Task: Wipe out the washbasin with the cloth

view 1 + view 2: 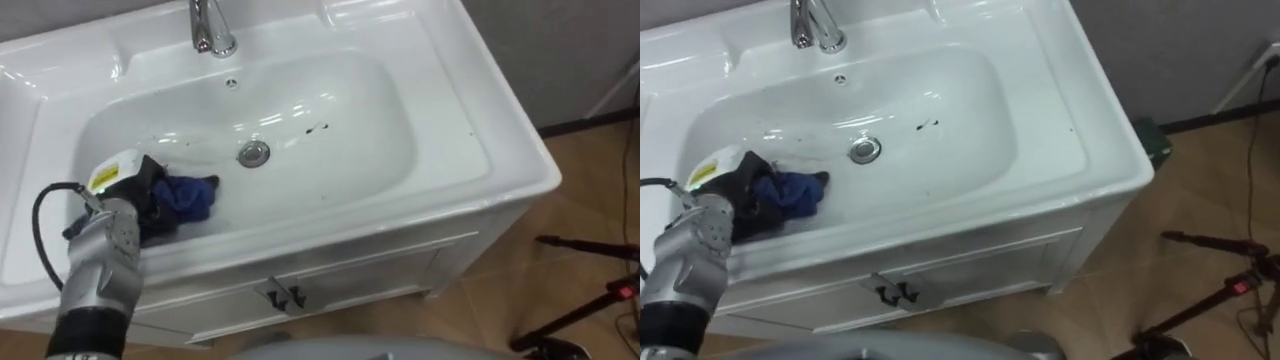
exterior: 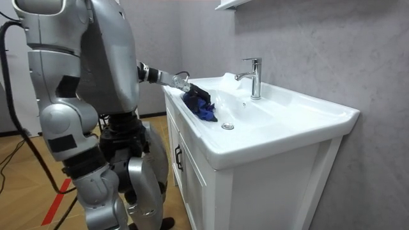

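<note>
One crumpled blue cloth clutched in left hand, glossy basin.

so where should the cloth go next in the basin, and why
Probably sweep the left hand and its blue cloth rightward across the basin floor, past the drain, to the dark marks beyond it. The cloth sits at the basin's left end, and those marks look unwiped.
</note>
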